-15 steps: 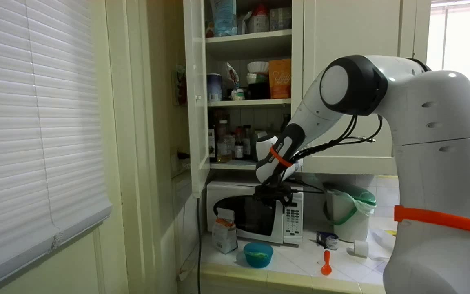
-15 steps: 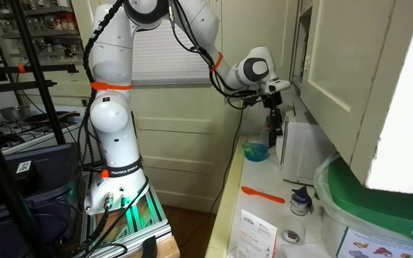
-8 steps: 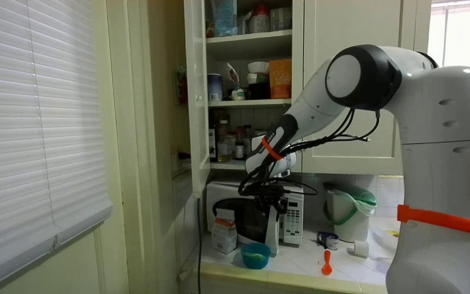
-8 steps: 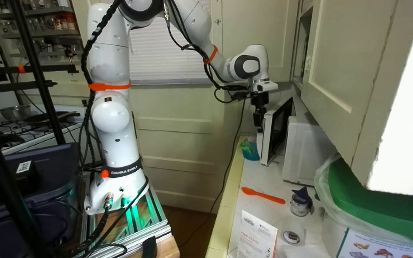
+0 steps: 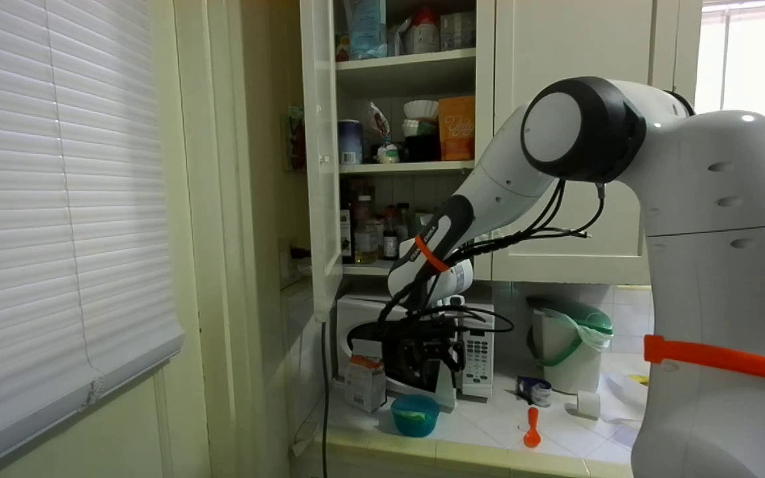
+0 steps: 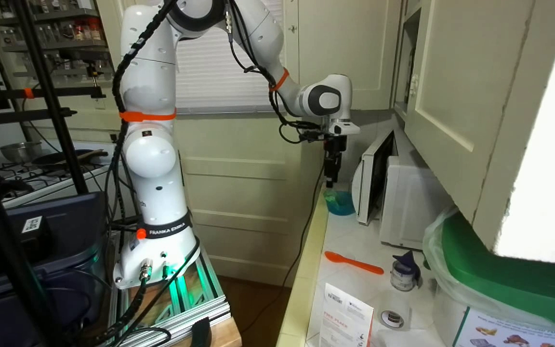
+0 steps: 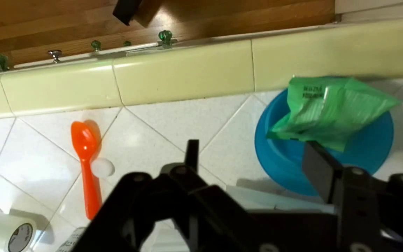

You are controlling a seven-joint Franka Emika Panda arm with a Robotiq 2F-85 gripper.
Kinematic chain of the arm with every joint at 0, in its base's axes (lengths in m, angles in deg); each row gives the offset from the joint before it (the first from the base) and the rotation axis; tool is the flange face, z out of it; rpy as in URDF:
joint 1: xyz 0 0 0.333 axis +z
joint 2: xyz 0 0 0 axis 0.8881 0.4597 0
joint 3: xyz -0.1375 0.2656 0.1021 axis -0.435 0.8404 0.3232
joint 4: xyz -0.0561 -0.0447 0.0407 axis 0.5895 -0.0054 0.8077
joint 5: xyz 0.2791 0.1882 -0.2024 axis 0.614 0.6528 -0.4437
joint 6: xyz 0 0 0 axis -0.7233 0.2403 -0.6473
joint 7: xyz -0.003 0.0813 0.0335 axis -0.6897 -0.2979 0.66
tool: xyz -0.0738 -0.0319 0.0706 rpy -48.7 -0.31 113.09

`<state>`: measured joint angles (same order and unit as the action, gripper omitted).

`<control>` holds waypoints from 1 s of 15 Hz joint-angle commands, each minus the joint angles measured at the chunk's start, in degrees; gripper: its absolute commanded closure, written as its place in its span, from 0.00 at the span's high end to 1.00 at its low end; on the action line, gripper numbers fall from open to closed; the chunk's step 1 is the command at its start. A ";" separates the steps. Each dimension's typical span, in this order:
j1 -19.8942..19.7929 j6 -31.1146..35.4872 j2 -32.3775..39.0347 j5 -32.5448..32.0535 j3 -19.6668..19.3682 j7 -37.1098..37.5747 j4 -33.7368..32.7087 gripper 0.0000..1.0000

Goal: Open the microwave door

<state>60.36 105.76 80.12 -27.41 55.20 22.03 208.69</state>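
One tiled kitchen counter [image 6: 352, 233], microwave [image 6: 410, 205] ajar

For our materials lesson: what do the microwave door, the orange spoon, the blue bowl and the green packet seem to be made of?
Microwave door: probably plastic, smooth, white and curved; its dark panel perhaps glass.
Orange spoon: likely plastic; one even colour, glossy highlight.
Blue bowl: plastic or silicone; smooth, evenly coloured, little shine.
Green packet: probably thin plastic film; creased, with shiny streaks.
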 commanded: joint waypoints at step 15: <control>0.49 -14.68 -23.22 0.61 2.35 4.80 2.20 1.00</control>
<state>62.31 95.85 63.03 -27.31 56.52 25.32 210.10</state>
